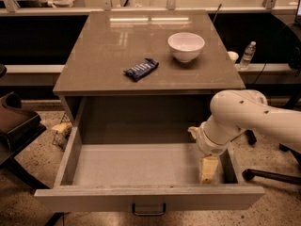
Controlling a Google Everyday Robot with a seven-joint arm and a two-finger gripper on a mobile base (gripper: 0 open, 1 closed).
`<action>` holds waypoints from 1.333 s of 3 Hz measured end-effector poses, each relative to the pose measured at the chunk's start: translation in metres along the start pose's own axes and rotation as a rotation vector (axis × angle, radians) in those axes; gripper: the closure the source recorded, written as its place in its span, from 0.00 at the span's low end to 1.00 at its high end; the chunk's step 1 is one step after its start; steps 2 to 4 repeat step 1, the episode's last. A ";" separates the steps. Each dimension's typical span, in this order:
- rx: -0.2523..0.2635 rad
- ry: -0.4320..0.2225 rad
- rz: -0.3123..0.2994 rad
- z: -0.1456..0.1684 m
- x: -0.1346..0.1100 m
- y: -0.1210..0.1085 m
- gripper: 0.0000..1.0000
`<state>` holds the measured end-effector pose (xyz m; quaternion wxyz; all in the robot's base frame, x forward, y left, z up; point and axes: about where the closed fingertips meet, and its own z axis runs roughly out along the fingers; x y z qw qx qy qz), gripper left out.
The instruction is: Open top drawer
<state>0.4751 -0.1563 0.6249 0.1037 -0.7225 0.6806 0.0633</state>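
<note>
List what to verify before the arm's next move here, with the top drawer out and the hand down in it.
1. Top drawer pulled out: ok, its grey floor is widely exposed.
2. Hand clear of the drawer: not ok, it sits down inside, near the right wall and the front.
3. Hand touching the drawer floor or wall: cannot tell.
4. Handle free: ok, nothing is on it.
5. Bowl and blue packet safe on the cabinet top: ok, both are back from the front edge.
</note>
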 end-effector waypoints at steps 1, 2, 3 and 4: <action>0.000 0.000 0.000 0.000 0.000 0.000 0.00; 0.000 0.000 0.000 0.000 0.000 0.000 0.00; 0.000 0.000 0.000 0.000 0.000 0.000 0.00; 0.000 0.000 0.000 0.000 0.000 0.000 0.00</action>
